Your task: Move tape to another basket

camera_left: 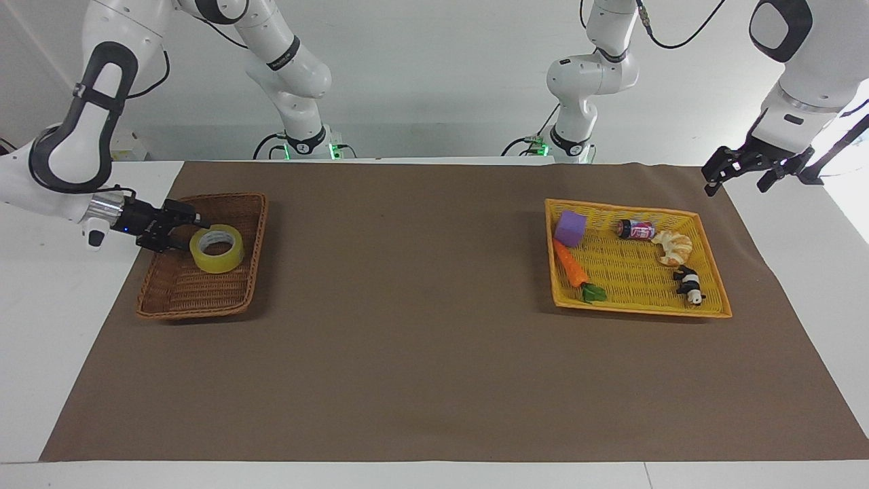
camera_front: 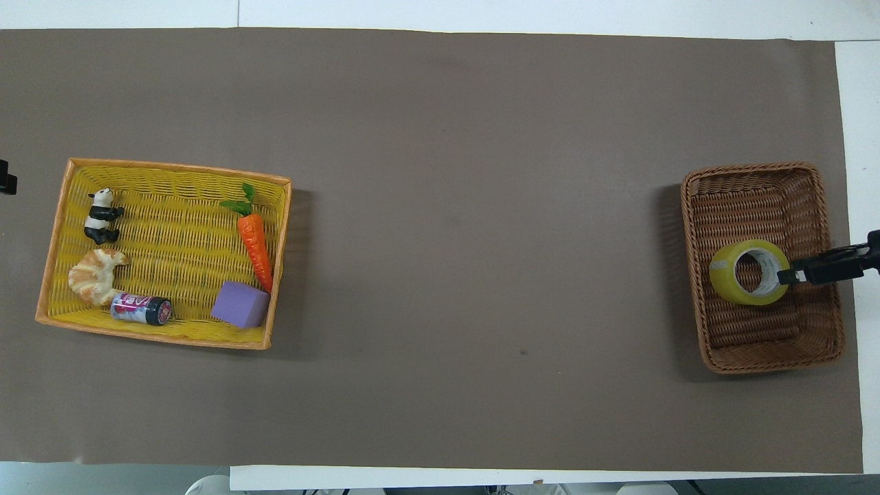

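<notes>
**Brown table, two baskets: tape lies in the dark one**

On the brown-covered table (camera_left: 421, 353), at the right arm's end, the basket (camera_left: 178, 292) holds the tape (camera_left: 217, 250), hole nearly upward. The right gripper (camera_left: 178, 227) hovers over the rim just beside it, jaws spread, empty. The left gripper (camera_left: 736, 171), jaws wide, waits near the yellow basket (camera_left: 706, 309).

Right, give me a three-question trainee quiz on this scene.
1. True or false: the tape lies in the brown basket.
2. Which thing lies right beside the croissant in the yellow basket? A) soda can B) carrot C) purple block
3. Which gripper is at the brown basket's rim, by the tape?
Key: 1 true; 2 A; 3 the right gripper. The left gripper waits, open, high by the mat's side edge.
</notes>
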Controlling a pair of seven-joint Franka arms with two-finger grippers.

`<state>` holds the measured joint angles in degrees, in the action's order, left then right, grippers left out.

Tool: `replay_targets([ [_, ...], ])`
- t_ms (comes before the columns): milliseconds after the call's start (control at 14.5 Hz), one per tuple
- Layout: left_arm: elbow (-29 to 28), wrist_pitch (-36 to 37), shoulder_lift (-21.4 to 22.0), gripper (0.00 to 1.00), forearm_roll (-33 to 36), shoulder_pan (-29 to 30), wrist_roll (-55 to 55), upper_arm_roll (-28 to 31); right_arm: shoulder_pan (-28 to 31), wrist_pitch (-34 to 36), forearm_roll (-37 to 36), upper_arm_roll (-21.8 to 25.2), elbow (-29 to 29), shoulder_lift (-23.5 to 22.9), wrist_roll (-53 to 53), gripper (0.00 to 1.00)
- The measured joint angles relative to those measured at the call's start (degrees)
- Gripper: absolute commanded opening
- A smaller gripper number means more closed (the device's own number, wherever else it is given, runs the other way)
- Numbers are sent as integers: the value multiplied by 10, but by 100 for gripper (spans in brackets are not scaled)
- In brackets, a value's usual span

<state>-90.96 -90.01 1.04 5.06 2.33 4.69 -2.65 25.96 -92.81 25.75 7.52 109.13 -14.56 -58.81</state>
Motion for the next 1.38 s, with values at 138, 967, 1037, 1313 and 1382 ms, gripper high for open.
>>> replay_targets([
  [138,0,1,-2,100,-11,5,0,1,-12,0,-29,0,-13,16,3,100],
  [967,47,44,-9,100,-39,6,0,-1,-197,8,-223,-6,-73,142,323,100],
  [1037,52,45,-9,100,-39,5,1,-1,-200,17,-228,-7,-76,148,360,100],
  [1313,55,43,-9,100,-39,2,1,-4,-221,67,-257,-8,-126,152,438,100],
  [1382,54,43,-9,100,-39,2,1,-5,-232,83,-265,-8,-140,153,443,100],
])
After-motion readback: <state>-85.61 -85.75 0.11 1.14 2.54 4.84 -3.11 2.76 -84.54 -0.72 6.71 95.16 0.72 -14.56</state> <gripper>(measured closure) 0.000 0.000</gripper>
